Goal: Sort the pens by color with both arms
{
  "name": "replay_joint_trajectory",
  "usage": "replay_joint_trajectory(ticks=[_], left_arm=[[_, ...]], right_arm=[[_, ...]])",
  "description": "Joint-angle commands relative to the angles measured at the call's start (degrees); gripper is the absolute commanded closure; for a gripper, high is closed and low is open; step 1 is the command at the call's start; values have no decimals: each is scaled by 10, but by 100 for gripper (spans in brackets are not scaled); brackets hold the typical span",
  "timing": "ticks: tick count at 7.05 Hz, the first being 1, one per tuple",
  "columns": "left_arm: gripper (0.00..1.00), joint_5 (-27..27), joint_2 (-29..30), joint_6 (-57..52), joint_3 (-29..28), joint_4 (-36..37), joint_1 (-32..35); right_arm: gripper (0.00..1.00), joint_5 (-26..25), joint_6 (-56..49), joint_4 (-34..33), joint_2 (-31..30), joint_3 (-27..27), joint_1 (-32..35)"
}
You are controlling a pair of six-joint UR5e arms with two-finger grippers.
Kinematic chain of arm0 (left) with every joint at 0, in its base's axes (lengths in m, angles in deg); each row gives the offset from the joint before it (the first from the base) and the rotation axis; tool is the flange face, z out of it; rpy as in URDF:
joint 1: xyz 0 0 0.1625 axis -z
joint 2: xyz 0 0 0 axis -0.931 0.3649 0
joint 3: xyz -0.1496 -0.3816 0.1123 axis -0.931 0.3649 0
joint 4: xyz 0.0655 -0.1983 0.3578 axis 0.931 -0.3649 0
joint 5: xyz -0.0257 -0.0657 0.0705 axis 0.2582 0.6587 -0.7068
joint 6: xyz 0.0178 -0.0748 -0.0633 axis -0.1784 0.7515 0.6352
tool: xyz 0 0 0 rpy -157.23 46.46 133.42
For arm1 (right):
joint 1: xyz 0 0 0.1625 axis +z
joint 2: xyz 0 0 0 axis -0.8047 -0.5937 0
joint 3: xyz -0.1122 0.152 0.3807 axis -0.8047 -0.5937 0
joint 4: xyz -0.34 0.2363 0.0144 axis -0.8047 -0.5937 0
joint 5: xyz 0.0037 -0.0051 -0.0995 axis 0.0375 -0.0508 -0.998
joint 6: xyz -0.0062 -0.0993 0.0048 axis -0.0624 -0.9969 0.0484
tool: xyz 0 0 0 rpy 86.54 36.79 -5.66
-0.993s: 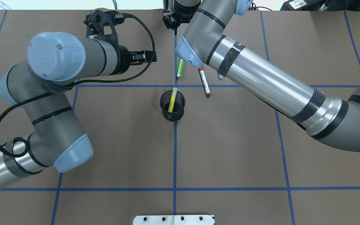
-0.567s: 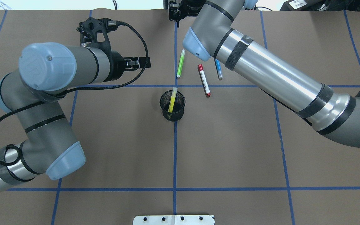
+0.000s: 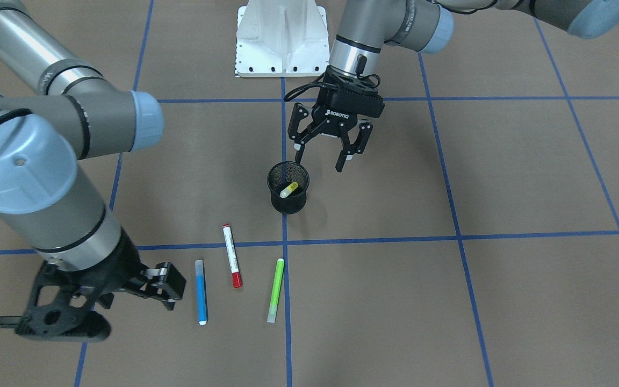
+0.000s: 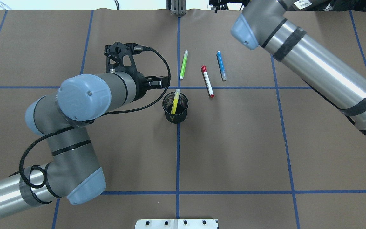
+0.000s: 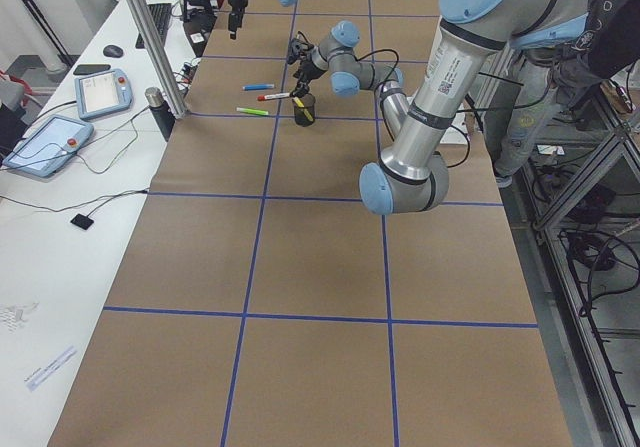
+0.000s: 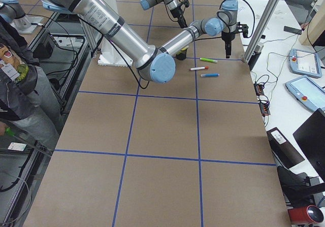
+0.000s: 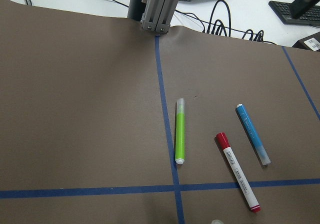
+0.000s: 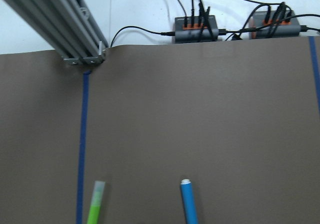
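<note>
Leaning inside the black mesh cup [image 4: 178, 118] is the yellow pen [image 4: 175, 101].

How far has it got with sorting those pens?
One yellow pen stands in the cup. Nothing is in hand: the left gripper hangs open by the cup. The green pen, red pen and blue pen lie loose on the table.

The counter [image 4: 233, 143] is covered in matt brown paper [image 3: 503, 301] and lined with blue tape [image 4: 233, 192]. The cup [image 4: 178, 118] is formed of black wire mesh. The pens [image 4: 183, 64] are moulded in smooth plastic. The arms [image 4: 316, 63] are sleeved in satin metal and capped in light-blue plastic.
</note>
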Motion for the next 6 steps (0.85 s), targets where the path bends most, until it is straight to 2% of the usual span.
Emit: replay_joint_trajectory(ticks=[1,2,3,4,5,6], left_arm=[[34,-38,46,20,-62,0,-20],[43,-40,55,22,-75,0,-20],[46,-43,57,22,-87,0,-20],[46,-48,59,23,-99,-3,-20],[46,-59,69,22,-118,-5,-20],[46,-64,72,22,-125,-7,-20]], right_arm=[[0,13,-20,-1,-78,50,48],[0,10,-50,1,-114,73,77],[0,-5,-53,2,-160,120,91],[0,-1,-92,4,-199,142,116],[0,-1,-130,6,-237,143,133],[0,-1,-145,3,-242,138,150]])
